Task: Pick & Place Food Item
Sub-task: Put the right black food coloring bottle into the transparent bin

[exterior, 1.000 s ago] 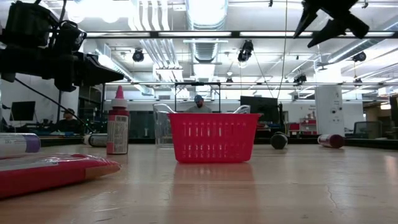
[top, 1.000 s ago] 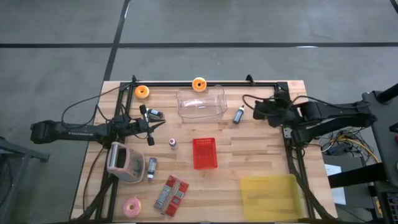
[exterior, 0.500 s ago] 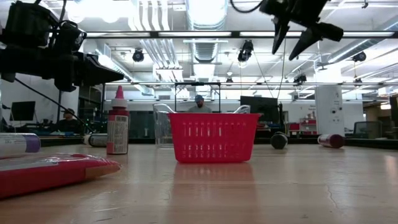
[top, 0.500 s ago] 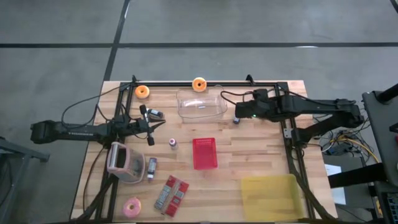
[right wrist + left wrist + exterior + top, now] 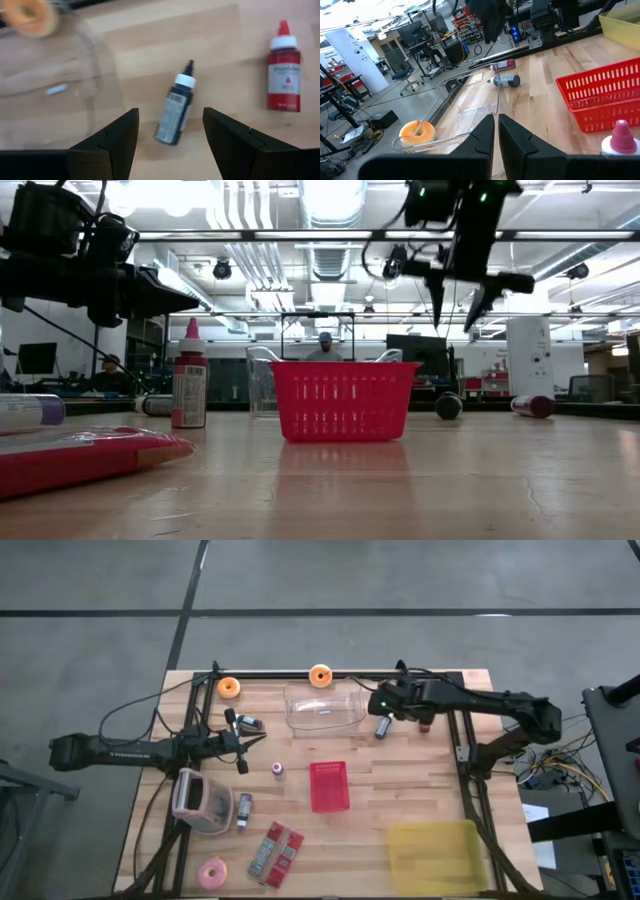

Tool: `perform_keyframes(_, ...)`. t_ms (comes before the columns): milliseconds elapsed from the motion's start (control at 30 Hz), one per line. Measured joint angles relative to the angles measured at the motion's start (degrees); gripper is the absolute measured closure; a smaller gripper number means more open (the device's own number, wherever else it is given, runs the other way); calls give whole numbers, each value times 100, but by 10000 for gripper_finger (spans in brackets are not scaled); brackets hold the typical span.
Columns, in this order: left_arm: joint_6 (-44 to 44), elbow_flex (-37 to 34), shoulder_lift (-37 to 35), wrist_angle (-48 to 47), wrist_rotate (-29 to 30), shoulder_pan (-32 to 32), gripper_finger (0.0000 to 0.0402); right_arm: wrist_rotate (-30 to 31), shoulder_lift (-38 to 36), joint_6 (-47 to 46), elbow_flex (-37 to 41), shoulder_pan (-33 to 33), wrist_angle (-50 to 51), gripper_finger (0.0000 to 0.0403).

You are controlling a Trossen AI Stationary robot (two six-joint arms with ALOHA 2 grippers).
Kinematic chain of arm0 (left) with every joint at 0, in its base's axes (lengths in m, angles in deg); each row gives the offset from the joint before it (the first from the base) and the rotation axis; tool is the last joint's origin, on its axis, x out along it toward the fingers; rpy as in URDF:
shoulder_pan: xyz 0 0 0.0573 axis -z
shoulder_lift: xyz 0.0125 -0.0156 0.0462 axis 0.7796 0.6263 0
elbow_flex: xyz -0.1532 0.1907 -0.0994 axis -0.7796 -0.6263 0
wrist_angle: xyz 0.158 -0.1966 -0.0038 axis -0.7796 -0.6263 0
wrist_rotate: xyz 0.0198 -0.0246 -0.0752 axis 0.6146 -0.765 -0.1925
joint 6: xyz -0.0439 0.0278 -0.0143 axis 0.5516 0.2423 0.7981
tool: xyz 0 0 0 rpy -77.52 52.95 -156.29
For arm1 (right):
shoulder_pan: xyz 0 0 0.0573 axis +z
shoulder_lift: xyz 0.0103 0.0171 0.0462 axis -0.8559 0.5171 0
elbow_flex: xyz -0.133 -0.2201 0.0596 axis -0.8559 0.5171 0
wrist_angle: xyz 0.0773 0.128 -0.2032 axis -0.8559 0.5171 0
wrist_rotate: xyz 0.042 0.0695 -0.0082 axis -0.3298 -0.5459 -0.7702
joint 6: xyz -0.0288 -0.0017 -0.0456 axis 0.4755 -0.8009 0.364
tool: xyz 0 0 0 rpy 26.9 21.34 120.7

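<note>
The right gripper hangs above the tabletop with its fingers spread wide and holding nothing, and the small dark bottle with a white collar lies on its side just between and ahead of them. I take this bottle to be the food item to pick, though the task sentence does not name it. The danger, as I judge it, is that the bottle is round and lies at a slant to the fingers, so if they close without turning to match it, it may roll or slip out. The clear plastic container is near one finger, and a low approach could knock its wall. The red bottle lies beyond the other finger and is less in the way. The left gripper waits well apart over the other half of the tabletop, with its fingers nearly pressed together and empty. The right wrist view shows the slant of the bottle and its place against the fingers, which the high view gives only as a small dark shape partly under the arm. The low view shows how high the gripper is above the red basket, which the wrist view cannot tell.
</note>
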Motion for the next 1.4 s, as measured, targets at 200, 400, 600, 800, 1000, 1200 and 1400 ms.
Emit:
perform_keyframes(200, -1, 0, -2, 0, 0, 1, 374, -180, 426, -139, 29, -196, -73, 186)
perform_keyframes(400, 1, 2, -2, 0, 1, 0, 374, -305, 798, -232, 215, -224, -341, 186)
perform_keyframes(600, 0, 1, -1, 0, 0, 1, 374, -574, 1055, -416, 524, -300, -791, 186)
perform_keyframes(800, 0, 1, -1, 0, 0, 1, 374, -698, 1127, -512, 876, -328, -1424, 186)
perform_keyframes(1000, -1, 0, -2, -2, -1, 0, 374, -723, 1146, -800, 1121, -316, -1583, 186)
perform_keyframes(1200, 0, 1, -1, -2, 1, 1, 374, -717, 1139, -815, 1288, -352, -1896, 186)
perform_keyframes(1400, 0, 1, -1, -1, 1, 0, 374, -538, 1139, -817, 1391, -358, -1948, 186)
